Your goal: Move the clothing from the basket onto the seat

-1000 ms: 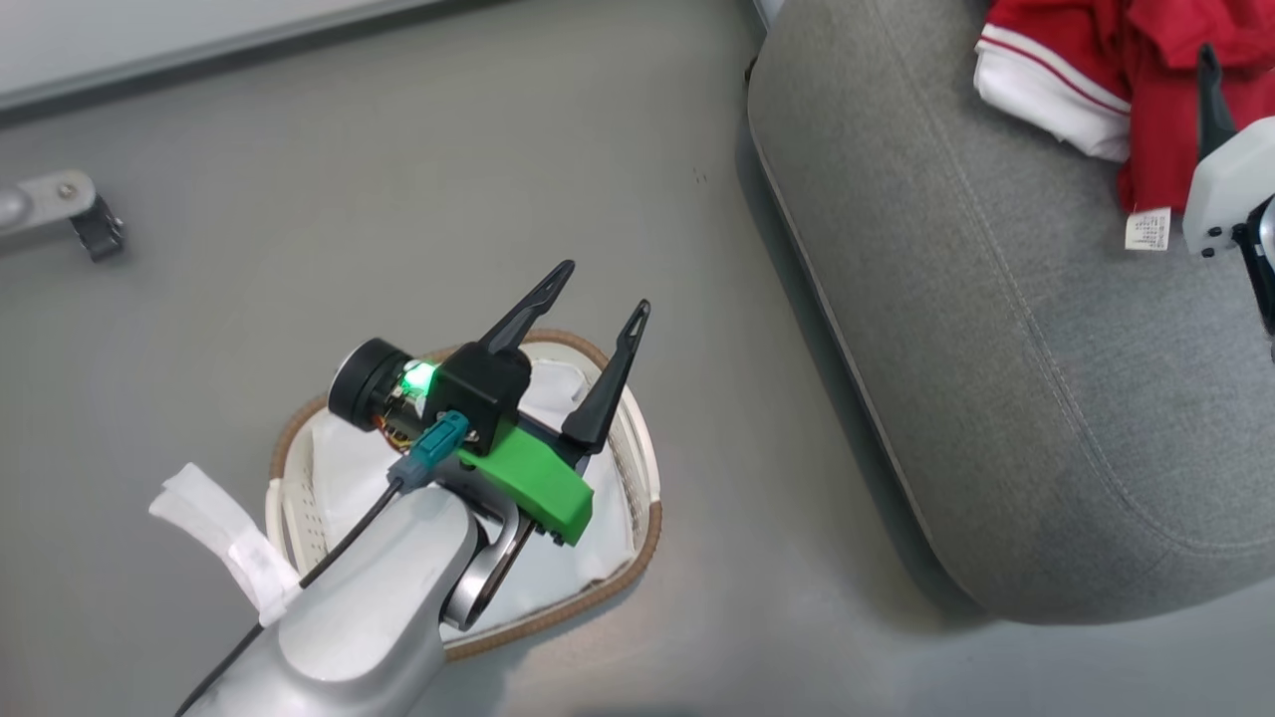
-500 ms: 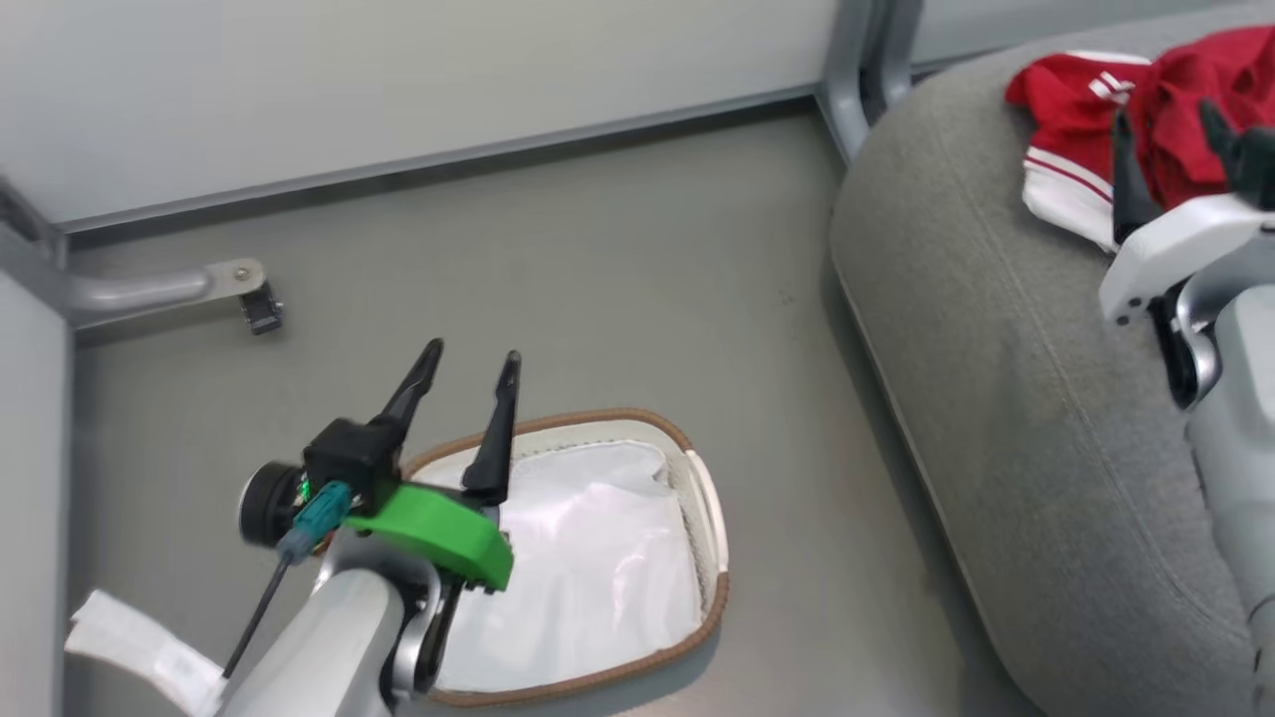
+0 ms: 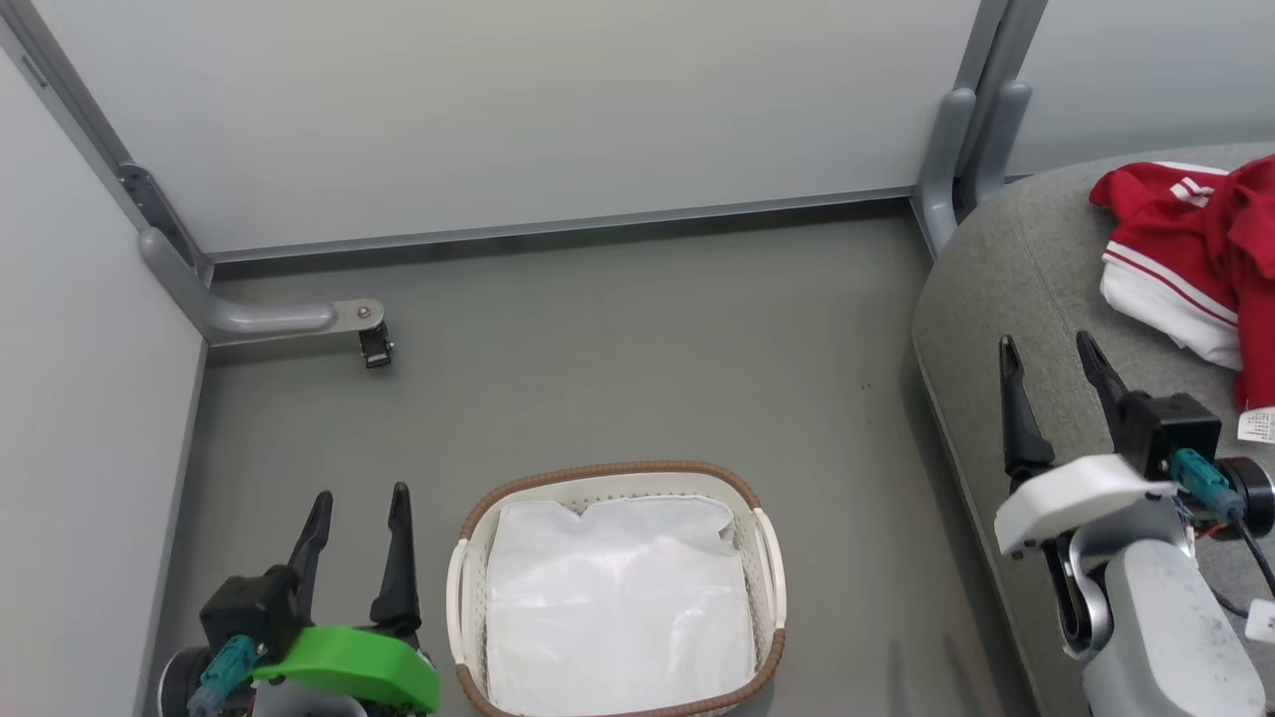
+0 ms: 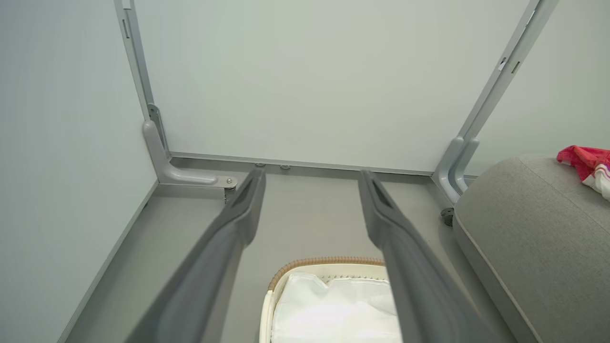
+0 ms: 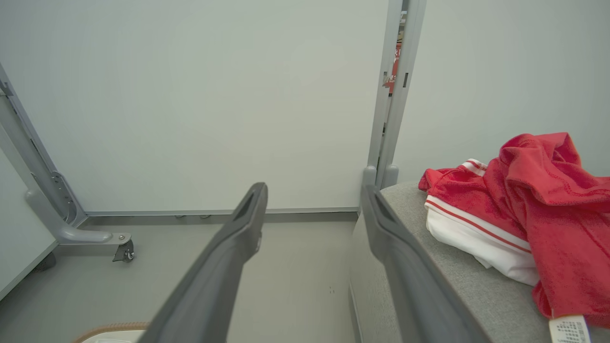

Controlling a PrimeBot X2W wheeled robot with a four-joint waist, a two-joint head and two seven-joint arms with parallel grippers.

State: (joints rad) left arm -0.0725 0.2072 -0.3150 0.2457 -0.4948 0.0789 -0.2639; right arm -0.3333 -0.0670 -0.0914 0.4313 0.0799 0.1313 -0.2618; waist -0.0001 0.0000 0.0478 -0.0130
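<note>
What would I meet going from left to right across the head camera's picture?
Left hand → basket → right hand → red clothing.

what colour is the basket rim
Brown, woven-look, around the cream basket; the head view shows the rim best.

Clothing [image 3: 1180, 224] partly past frame edge, label [image 5: 569, 328] seemingly illegible
</note>
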